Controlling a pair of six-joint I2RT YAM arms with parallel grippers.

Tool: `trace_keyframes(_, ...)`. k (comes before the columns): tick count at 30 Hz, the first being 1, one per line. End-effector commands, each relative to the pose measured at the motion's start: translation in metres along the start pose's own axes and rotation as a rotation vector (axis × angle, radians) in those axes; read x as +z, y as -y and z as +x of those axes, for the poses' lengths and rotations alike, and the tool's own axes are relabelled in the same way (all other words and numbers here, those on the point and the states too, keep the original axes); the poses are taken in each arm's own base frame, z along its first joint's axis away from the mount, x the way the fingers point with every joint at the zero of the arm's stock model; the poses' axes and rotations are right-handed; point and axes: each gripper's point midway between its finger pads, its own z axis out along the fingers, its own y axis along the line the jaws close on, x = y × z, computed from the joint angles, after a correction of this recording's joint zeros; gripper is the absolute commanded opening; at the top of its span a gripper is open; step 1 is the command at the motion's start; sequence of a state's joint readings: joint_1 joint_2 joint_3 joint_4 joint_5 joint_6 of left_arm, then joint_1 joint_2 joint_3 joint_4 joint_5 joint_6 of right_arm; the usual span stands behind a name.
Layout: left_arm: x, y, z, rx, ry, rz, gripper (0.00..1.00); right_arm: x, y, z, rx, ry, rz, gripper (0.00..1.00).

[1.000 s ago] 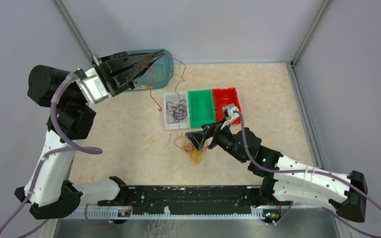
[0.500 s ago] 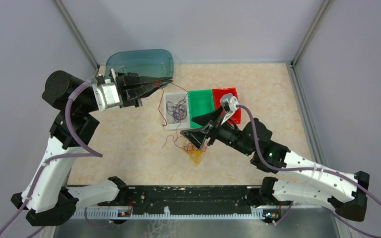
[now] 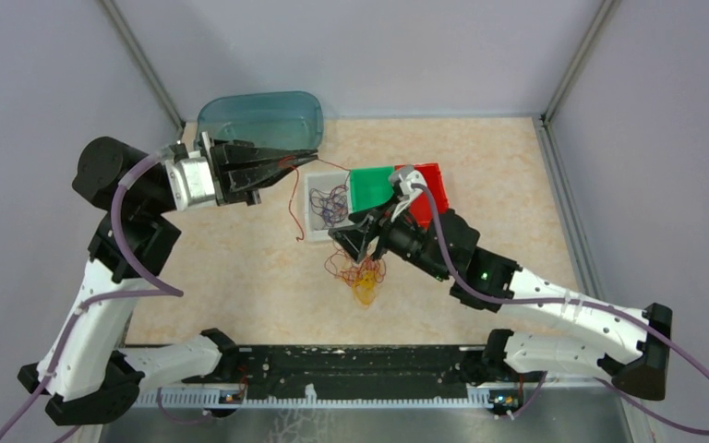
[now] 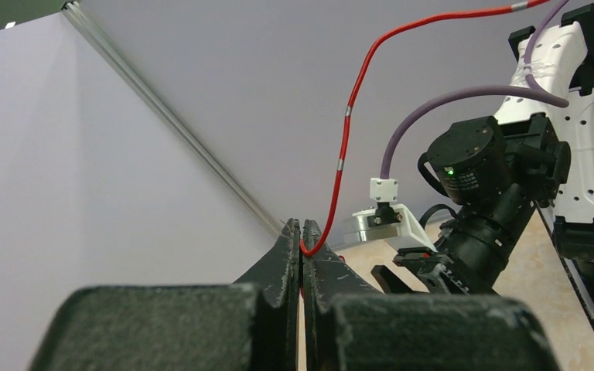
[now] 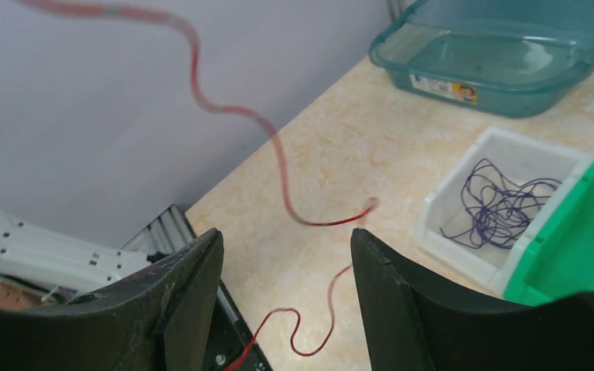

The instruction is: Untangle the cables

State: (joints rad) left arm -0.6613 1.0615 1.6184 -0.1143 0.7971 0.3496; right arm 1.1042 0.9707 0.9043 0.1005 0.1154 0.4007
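Red cable (image 4: 343, 139) raised to draw it free
Left gripper (image 4: 302, 228) pinched it high; right gripper (image 5: 285, 239) hung spread over its lower run.

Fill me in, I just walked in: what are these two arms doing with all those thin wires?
It is an untangling job. The left end effector is shut on a red cable, holding it up off the table near the teal tub. The right end effector hangs open over the red and yellow-orange clump on the table. Purple cables lie in the white bin.
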Motion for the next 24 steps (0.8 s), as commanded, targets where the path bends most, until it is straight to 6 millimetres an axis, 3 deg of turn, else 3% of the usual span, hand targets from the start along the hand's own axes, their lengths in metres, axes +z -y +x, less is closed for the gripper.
trace_keyframes(1, -0.003, 0.009, -0.006, -0.021, 0.014, 0.025, 0.0, -0.006, 0.011, -0.042, -0.015, 0.107, 0.115, 0.62)
trace_keyframes(15, -0.001, 0.008, -0.005, -0.04, 0.016, 0.027, 0.0, 0.003, -0.015, -0.037, -0.005, 0.092, -0.029, 0.6)
trace_keyframes(18, -0.001, 0.009, -0.004, -0.044, 0.014, 0.026, 0.0, 0.01, -0.017, -0.034, -0.001, 0.083, -0.037, 0.5)
trace_keyframes(24, -0.003, 0.01, -0.003, -0.051, 0.011, 0.02, 0.0, 0.019, -0.009, -0.035, 0.016, 0.094, 0.015, 0.15)
